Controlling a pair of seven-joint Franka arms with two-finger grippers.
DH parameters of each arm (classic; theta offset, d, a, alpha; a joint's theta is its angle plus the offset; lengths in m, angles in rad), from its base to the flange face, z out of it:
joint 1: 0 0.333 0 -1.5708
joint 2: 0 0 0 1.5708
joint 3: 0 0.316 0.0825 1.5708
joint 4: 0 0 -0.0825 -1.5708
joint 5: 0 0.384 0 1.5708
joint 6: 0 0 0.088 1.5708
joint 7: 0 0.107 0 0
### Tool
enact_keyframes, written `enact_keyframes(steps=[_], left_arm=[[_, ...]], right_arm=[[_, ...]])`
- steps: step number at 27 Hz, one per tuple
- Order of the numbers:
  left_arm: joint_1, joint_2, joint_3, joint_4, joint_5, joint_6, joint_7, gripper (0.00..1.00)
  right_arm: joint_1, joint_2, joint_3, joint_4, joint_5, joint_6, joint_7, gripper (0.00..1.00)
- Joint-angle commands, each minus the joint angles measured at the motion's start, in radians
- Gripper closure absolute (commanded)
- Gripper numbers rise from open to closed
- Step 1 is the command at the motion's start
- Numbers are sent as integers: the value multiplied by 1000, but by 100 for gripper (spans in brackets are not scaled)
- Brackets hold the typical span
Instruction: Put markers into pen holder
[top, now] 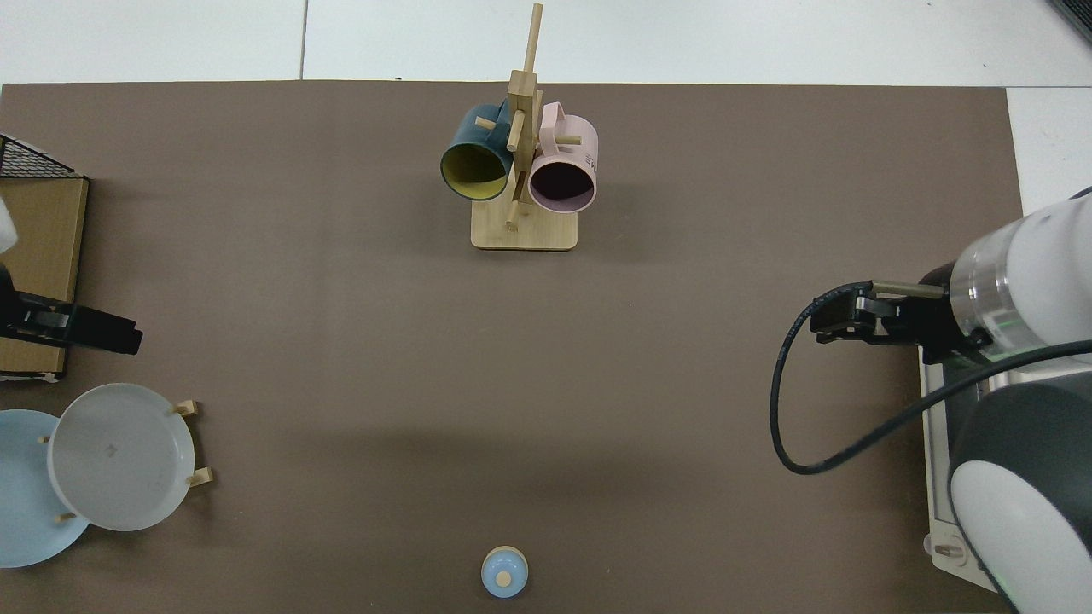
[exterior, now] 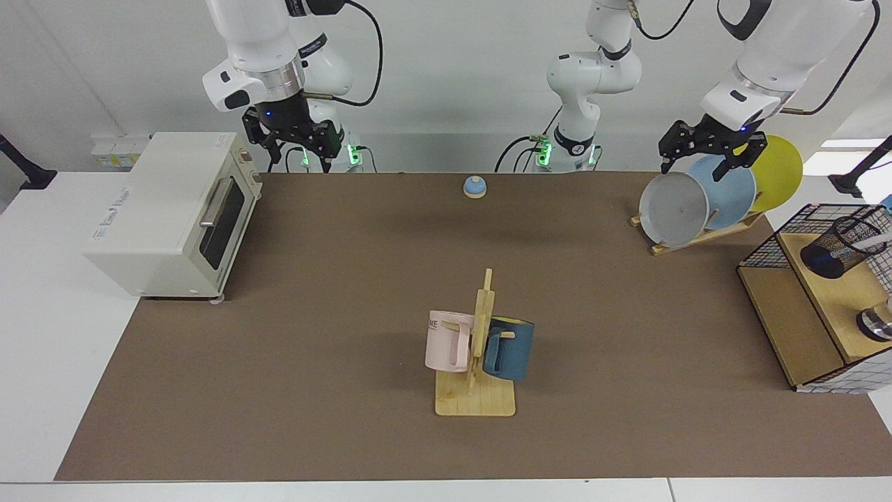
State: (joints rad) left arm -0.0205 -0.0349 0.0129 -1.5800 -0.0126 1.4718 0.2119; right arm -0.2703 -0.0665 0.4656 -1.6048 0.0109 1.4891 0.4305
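The pen holder [exterior: 841, 246], a small black mesh cup, stands on the wooden shelf at the right edge of the facing view. One marker [exterior: 875, 241] leans inside it, its white barrel showing at the rim and its blue end down in the mesh. My left gripper [exterior: 701, 157] hangs open and empty above the plates, well to the left of the holder. In the top view only its dark hand [top: 81, 325] shows, at the left edge. My right gripper [exterior: 295, 148] waits open beside the toaster oven. The top view does not include the pen holder.
A toaster oven [exterior: 174, 209] stands at the left. A wooden mug rack [exterior: 477, 390] holds a pink and a blue mug mid-table. A rack of plates [exterior: 674, 209] and a small bell [exterior: 474, 186] stand at the back. A wire basket [exterior: 766, 249] encloses the wooden shelf, where a round metal object [exterior: 878, 322] also sits.
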Motion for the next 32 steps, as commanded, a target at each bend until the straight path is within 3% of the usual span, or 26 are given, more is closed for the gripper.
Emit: enact_keyframes(steps=[1,32], left_arm=[[17,-31,-33,-34,40,-5,-9,0],[21,-28,-24,-23,39,-4,-2,0]], right_arm=[[-24,-7,13,-9,15,-1,-21,0],[-24,-9,13,-9,15,-1,-21,0]])
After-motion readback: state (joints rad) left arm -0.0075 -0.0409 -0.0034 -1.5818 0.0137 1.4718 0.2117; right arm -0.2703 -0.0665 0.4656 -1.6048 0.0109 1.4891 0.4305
